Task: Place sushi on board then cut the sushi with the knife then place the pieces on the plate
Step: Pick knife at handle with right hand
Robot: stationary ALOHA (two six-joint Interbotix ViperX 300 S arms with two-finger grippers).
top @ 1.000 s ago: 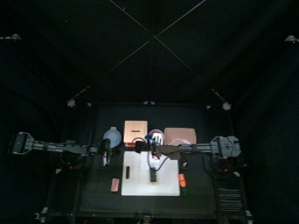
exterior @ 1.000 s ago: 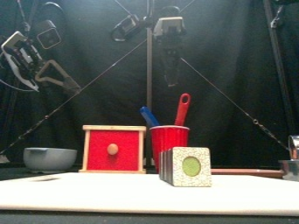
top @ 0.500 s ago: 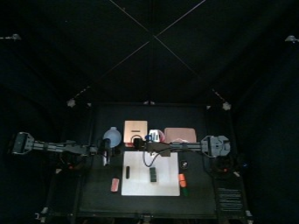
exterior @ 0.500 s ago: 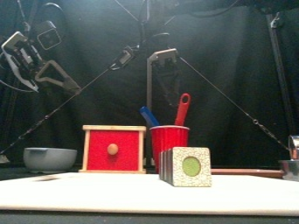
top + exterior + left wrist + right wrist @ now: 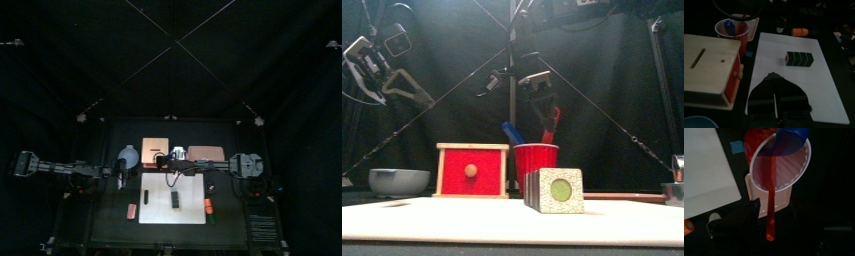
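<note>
sushi roll [image 5: 556, 190] on the white board [image 5: 821, 90], right pincer [image 5: 541, 106] at the red knife [image 5: 551, 123]

the left pincer [image 5: 772, 76] hangs high, pinched shut, holding nothing. its dark tips hide a bit of the white board. the sushi roll stands whole there, with bare white all around it. behind it the right pincer hangs over the red cup [image 5: 536, 163], at the red knife handle. it does not grip it yet. the pink tray [image 5: 206, 155] lies back right.
</note>
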